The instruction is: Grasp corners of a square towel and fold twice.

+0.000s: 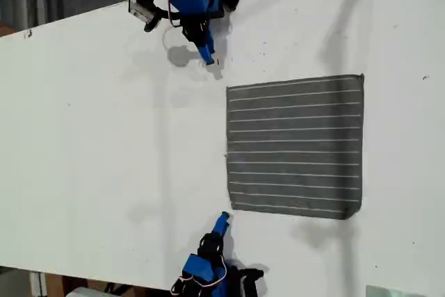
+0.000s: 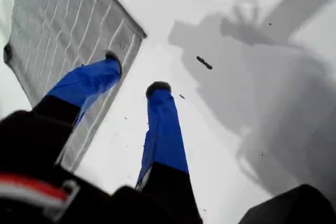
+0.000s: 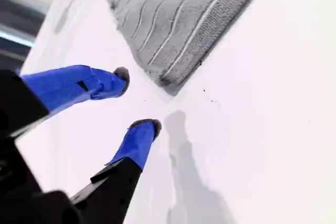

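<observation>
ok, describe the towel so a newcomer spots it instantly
On the white table, look toward the exterior view's right, past both blue arms. The towel lies flat there: a dark grey square cloth with thin white stripes, the only fabric in sight.

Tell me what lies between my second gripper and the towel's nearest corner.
Nothing: the second wrist view shows only bare white table between my open second gripper and the towel's corner.

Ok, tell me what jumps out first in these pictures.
The towel, dark grey with thin white stripes, lies flat and unfolded on the white table, toward the exterior view's right. Two blue arms flank it, one at that view's top edge and one at its bottom. My first end effector and second end effector are open, each by a towel corner.
</observation>
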### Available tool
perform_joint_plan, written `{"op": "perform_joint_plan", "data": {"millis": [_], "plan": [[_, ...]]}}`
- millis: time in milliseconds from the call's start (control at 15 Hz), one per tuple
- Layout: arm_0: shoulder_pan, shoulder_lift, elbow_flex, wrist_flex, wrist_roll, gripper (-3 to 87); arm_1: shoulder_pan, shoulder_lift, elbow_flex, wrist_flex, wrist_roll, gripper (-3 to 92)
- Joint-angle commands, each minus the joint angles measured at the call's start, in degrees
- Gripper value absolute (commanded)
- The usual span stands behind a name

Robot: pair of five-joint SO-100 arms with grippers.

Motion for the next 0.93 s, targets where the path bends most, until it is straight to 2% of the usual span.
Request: {"op": "perform_joint_plan", "data": {"millis": [0,67,200,267,333,400,467,600,867], "plan": [[-0.53,0.26,0.26,-0.44,-13.36,18.2,2.11,0.18,-2.99,0.35,0.44,15.7],[-0.70,0.26,0.26,-0.44,-12.22,17.3,2.46,0.18,-2.90,0.18,0.70,15.7],[-4.31,0.35,0.26,-0.44,-11.34,6.0,1.93,0.18,-1.32,-1.32,0.97,12.0],[-4.66,0.35,0.26,-0.44,-11.60,6.2,1.05,0.18,-0.09,-2.11,2.99,12.0],[-5.10,0.35,0.26,-0.44,-11.16,6.2,0.09,0.18,0.44,-2.46,3.87,6.3],[-5.27,0.35,0.26,-0.44,-11.87,7.6,-0.88,0.18,0.26,-2.64,5.01,4.9],[-5.54,0.35,0.26,-0.44,-12.30,12.1,-1.14,0.18,0.26,-2.72,5.19,3.7],[-6.94,0.35,0.00,-0.09,-11.16,14.3,-1.41,0.18,0.26,-2.72,5.27,-0.1],[-6.68,0.35,0.00,-0.09,-13.89,15.6,-1.93,0.18,0.35,-3.25,7.21,1.9]]}}
